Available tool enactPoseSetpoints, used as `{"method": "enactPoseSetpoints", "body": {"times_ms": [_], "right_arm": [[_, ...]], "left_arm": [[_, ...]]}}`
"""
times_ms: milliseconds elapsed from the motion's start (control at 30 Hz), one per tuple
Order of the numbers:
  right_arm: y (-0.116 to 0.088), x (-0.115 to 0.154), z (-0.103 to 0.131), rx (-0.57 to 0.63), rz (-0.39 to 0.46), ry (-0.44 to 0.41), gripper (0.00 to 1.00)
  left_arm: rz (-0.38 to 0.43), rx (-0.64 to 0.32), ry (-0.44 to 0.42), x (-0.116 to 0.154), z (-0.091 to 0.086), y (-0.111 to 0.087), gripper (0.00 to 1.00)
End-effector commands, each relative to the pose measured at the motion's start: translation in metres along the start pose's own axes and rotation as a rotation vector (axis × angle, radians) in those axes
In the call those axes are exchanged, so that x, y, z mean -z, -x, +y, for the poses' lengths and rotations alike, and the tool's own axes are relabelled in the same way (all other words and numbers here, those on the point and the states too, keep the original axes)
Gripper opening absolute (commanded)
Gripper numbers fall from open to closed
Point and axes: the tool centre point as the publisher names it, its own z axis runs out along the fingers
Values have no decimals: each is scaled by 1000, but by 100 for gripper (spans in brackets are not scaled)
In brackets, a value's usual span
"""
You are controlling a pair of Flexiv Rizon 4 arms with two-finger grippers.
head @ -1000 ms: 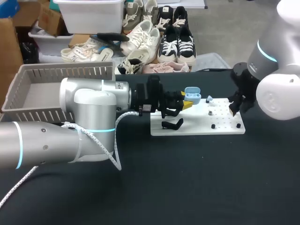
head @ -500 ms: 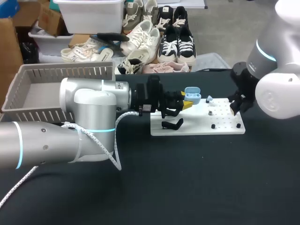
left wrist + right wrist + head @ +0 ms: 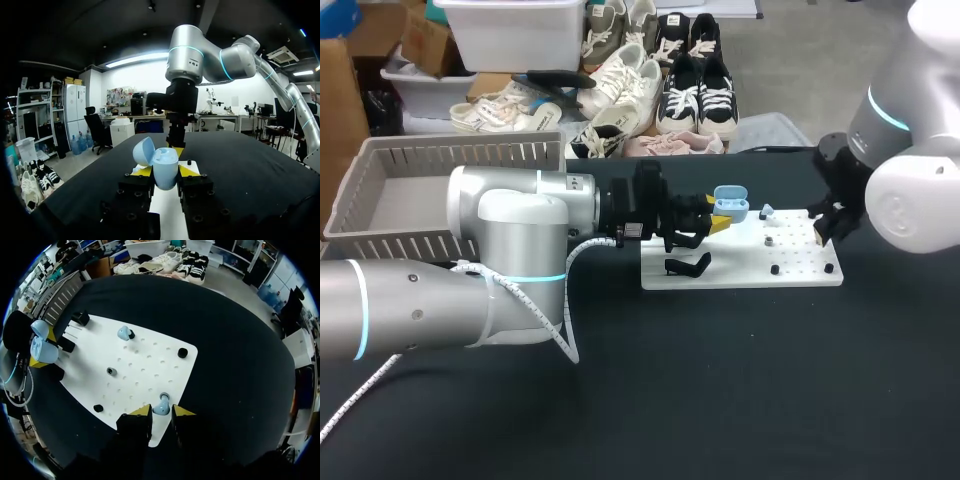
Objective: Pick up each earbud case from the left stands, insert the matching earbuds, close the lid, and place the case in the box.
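Observation:
My left gripper point(image 3: 161, 172) is shut on a light blue earbud case point(image 3: 165, 167) with its lid open, held level above the white board's point(image 3: 740, 272) left part; in the head view the case point(image 3: 730, 201) shows beyond the gripper point(image 3: 720, 221). My right gripper point(image 3: 162, 412) stands over the board's point(image 3: 145, 355) right edge. A light blue earbud point(image 3: 161, 408) on its peg sits between the yellow fingertips point(image 3: 141, 411), with thin gaps on both sides. A second blue earbud point(image 3: 124, 332) rests on a peg further along the board, also seen in the head view point(image 3: 767, 211).
Black pegs point(image 3: 183, 353) dot the board, and a black stand point(image 3: 688, 265) sits at its left end. A grey slatted basket point(image 3: 380, 200) stands at the table's far left. Black tabletop point(image 3: 720, 380) stretches in front of the board.
The right gripper's fingers have drawn in around the earbud at the board's right edge. The left arm and the case have not moved.

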Motion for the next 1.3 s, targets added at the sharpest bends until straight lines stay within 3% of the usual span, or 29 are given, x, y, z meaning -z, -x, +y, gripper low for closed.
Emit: {"method": "enactPoseSetpoints", "body": {"times_ms": [33,300,400,500,700,1167,1300], "right_arm": [[2,-1,0,-3,4,-2,22],[3,-2,0,-4,10,0,19],[3,-3,0,-6,12,2,14],[3,-3,0,-6,13,3,0],[0,0,4,-11,14,3,0],[-17,48,22,11,-3,30,0],[-17,48,22,11,-3,30,0]], "left_arm": [[-3,-1,4,0,-1,-1,0],[-3,-1,4,0,-1,-1,0],[-3,-1,4,0,-1,-1,0],[-3,-1,4,0,-1,-1,0],[-3,-1,4,0,-1,-1,0],[-3,-1,4,0,-1,-1,0],[-3,-1,4,0,-1,-1,0]]}}
